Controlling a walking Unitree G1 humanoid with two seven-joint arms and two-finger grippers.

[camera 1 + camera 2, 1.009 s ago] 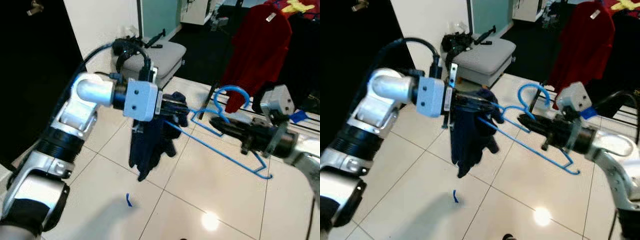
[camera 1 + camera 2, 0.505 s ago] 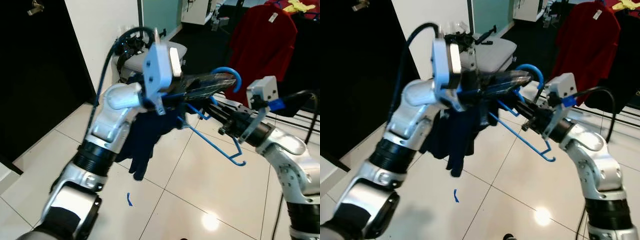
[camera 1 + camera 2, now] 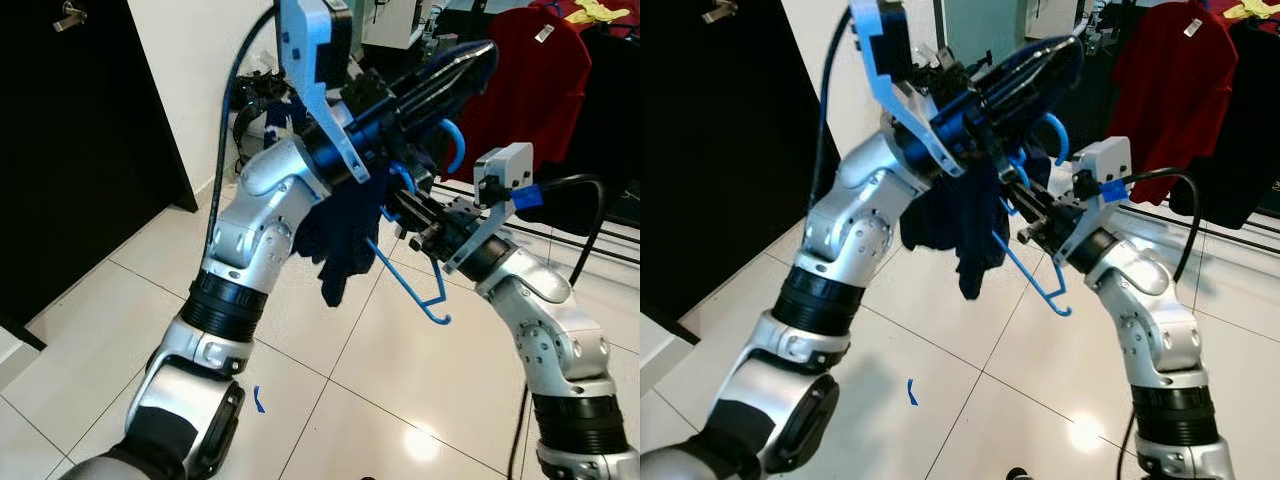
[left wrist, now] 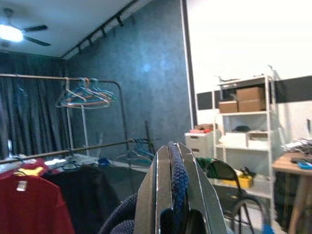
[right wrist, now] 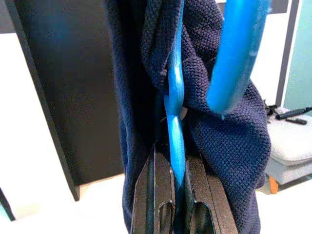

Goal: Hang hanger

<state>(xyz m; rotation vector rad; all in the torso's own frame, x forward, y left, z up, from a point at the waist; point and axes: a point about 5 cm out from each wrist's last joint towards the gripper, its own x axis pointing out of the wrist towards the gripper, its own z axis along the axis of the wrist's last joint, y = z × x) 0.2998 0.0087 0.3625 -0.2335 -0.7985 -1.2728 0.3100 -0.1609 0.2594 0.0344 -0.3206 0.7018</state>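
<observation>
Both arms are rising from waist height since the earlier frame, working the garment onto the hanger. The right pincer (image 5: 178, 195) is clamping the blue hanger (image 3: 415, 290) at its twisted neck, hook curling above the fingertips. The left pincer (image 4: 170, 170) is pinching the navy knit garment (image 3: 345, 235) draped over the hanger's shoulder. For a clean hang, the hook should approach the rail open-side first while the garment stays slack. Hanger and garment are airborne between the pincers, above the tiled floor (image 3: 300, 400).
</observation>
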